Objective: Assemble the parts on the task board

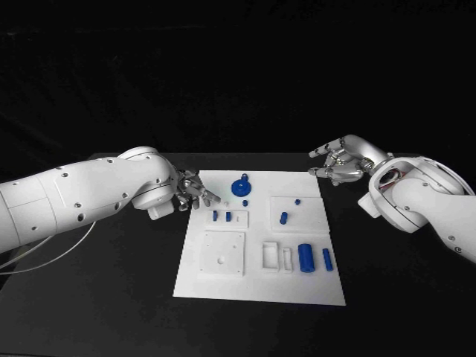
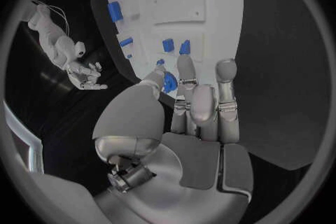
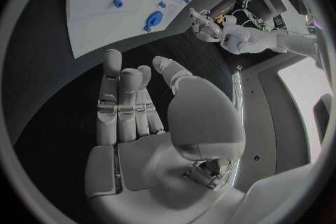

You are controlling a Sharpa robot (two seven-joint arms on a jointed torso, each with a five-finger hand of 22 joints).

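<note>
White board [image 1: 262,282] lies at frame centre, blue parts scattered on it: a round wheel piece [image 1: 242,185] near its top edge, a cylinder [image 1: 306,258] lower right. Your left hand [image 1: 192,190] hovers empty at the board's upper left edge, fingers loosely apart. Right hand [image 1: 338,162] waits empty, fingers loosely curled, off the upper right corner. Lower the left hand squarely over one part before you close.

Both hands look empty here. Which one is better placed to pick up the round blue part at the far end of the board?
Probably the left hand: it hovers at the task board edge, close beside the round blue part. The right hand sits off the board's far corner, farther away.
</note>
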